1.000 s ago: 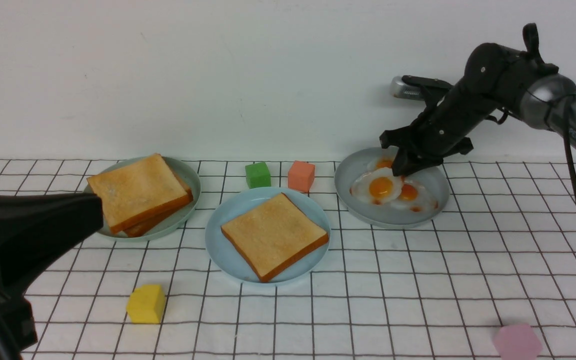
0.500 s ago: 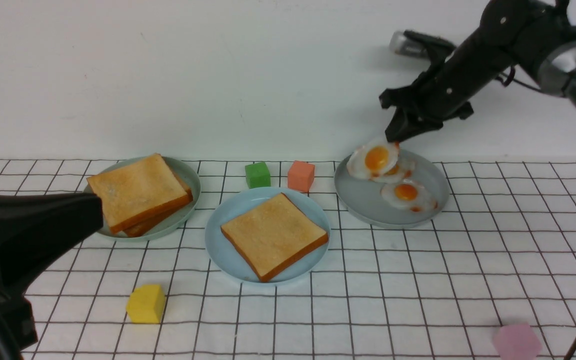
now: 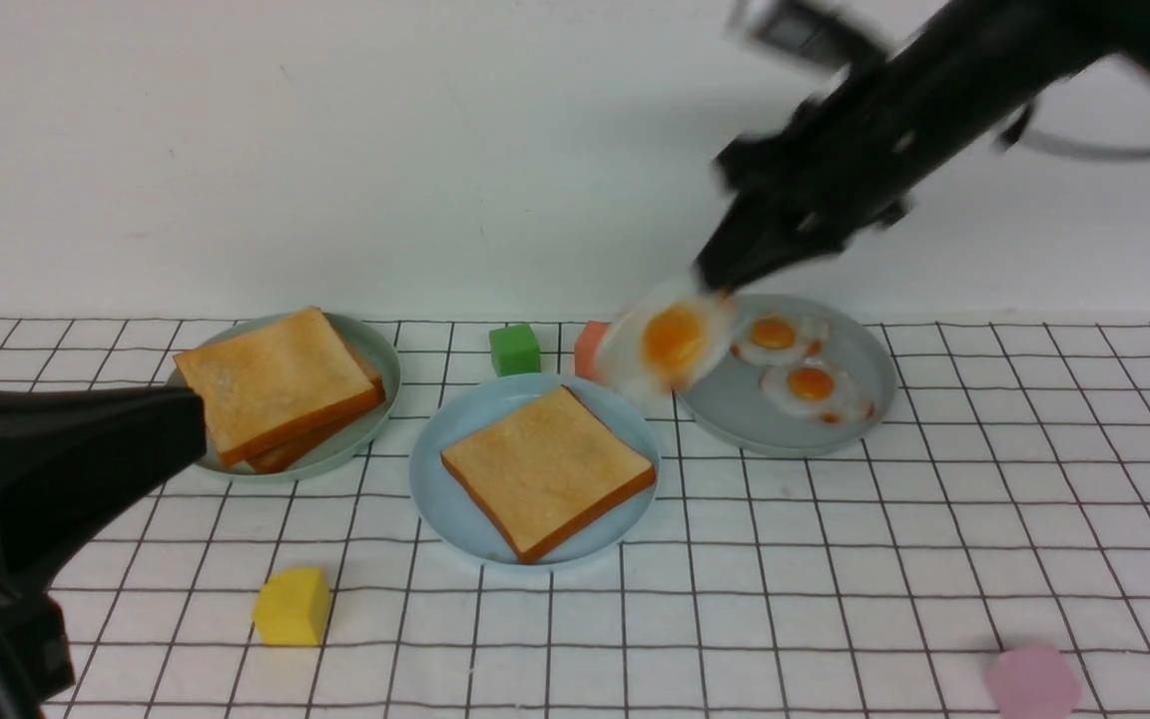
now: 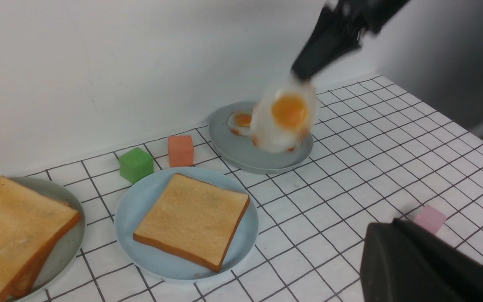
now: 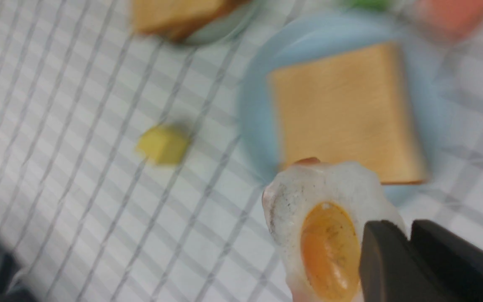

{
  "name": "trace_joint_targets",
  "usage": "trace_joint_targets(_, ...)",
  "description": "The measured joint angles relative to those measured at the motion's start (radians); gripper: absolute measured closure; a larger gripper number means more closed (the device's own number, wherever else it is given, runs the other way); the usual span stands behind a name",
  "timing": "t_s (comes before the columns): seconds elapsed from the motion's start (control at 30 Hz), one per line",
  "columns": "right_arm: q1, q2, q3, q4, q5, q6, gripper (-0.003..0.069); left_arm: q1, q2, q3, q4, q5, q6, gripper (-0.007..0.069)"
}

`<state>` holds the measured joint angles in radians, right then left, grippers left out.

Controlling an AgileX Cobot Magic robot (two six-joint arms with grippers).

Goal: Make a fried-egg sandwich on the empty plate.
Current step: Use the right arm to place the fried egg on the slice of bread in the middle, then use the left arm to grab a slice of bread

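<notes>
Checked cloth desk (image 3: 835, 559) below, round shallow sky-blue plastic plate (image 3: 435, 499) bearing one square golden toast slice (image 3: 547, 469), and there by that plate's far right rim hangs the glossy, blurred fried egg (image 3: 670, 345), right claw (image 3: 715, 275) clamped tight on its white edge; left claw (image 3: 176, 429), grip unreadable.

The counter (image 3: 835, 559) has a white cloth on it, with dark lines that make squares. Behind it is a plain white wall (image 3: 335, 150). On the left, at the back, sits a grey-green plate (image 3: 363, 335) with a pile of toast (image 3: 276, 384) on it. On the right, at the back, sits a grey plate (image 3: 775, 431) with two small eggs (image 3: 813, 384) lying close together. Between the two plates, a green block (image 3: 515, 350) and an orange block (image 3: 587, 350) stand near each other. A yellow block (image 3: 292, 606) sits at the front left. A pink block (image 3: 1031, 682) sits at the front right.
</notes>
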<state>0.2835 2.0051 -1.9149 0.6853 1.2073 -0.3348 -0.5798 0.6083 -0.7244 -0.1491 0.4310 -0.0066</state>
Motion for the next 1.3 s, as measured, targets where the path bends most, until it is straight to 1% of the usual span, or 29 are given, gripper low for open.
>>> trace_joint_targets(0.03, 0.026, 0.004, 0.047, 0.031, -0.035, -0.018, 0.0582, 0.0, 0.0, 0.0, 0.0, 0.0, 0.0, 0.0637)
trace_joint_targets(0.1, 0.045, 0.013, 0.085, 0.06, -0.087, -0.043, 0.0582, 0.0, 0.0, 0.0, 0.0, 0.0, 0.0, 0.0637)
trace_joint_targets(0.13, 0.062, 0.028, 0.118, 0.094, -0.143, -0.065, 0.0582, 0.0, 0.0, 0.0, 0.0, 0.001, 0.0, 0.0637)
trace_joint_targets(0.27, 0.073, 0.071, 0.133, 0.142, -0.224, -0.084, 0.0583, 0.0, 0.0, 0.0, 0.0, 0.001, 0.0, 0.0637)
trace_joint_targets(0.33, 0.074, 0.112, 0.136, 0.159, -0.293, -0.086, 0.0585, 0.0, 0.0, 0.0, 0.0, 0.001, 0.0, 0.0637)
trace_joint_targets(0.57, 0.075, 0.183, 0.136, 0.18, -0.347, -0.086, 0.0585, 0.0, 0.0, 0.0, 0.0, 0.002, 0.0, 0.0637)
trace_joint_targets(0.73, 0.075, 0.233, 0.136, 0.212, -0.409, -0.035, 0.0573, 0.0, 0.0, 0.0, 0.0, 0.002, 0.0, 0.0637)
trace_joint_targets(0.87, 0.075, 0.252, 0.136, 0.216, -0.419, 0.008, 0.0494, 0.0, 0.0, 0.0, 0.0, 0.002, 0.0, 0.0636)
trace_joint_targets(0.9, 0.075, 0.255, 0.136, 0.21, -0.42, 0.015, 0.0427, 0.0, 0.0, 0.0, 0.0, 0.006, 0.0, 0.0636)
trace_joint_targets(0.93, 0.075, 0.255, 0.136, 0.21, -0.42, 0.015, 0.0418, 0.0, 0.0, 0.0, 0.0, 0.007, 0.0, 0.0636)
trace_joint_targets(1.0, 0.071, 0.255, 0.136, 0.18, -0.412, 0.016, 0.0284, 0.0, 0.0, 0.0, 0.0, 0.022, 0.0, 0.0636)
trace_joint_targets(1.03, 0.064, 0.25, 0.135, 0.159, -0.399, 0.016, 0.0239, 0.0, 0.001, 0.0, 0.0, 0.036, 0.0, 0.0635)
trace_joint_targets(1.07, 0.063, 0.249, 0.135, 0.154, -0.392, 0.017, 0.0224, 0.0, 0.001, 0.0, 0.0, 0.039, 0.0, 0.0635)
trace_joint_targets(1.1, 0.046, 0.235, 0.135, 0.106, -0.364, 0.02, 0.0179, 0.0, 0.003, 0.0, 0.0, 0.061, -0.001, 0.0635)
trace_joint_targets(1.13, 0.046, 0.231, 0.135, 0.106, -0.358, 0.019, 0.0175, 0.0, 0.004, 0.0, 0.0, 0.064, -0.001, 0.0635)
trace_joint_targets(1.17, 0.028, 0.203, 0.135, 0.055, -0.319, 0.033, 0.0154, 0.0, 0.017, 0.0, 0.001, 0.085, -0.015, 0.0635)
trace_joint_targets(1.2, 0.008, 0.169, 0.135, -0.007, -0.279, 0.055, 0.0154, 0.0, 0.033, 0.0, 0.001, 0.104, -0.034, 0.0635)
trace_joint_targets(1.3, -0.022, 0.072, 0.135, -0.159, -0.185, 0.113, 0.0211, 0.0, 0.098, 0.0, 0.001, 0.119, -0.097, 0.0635)
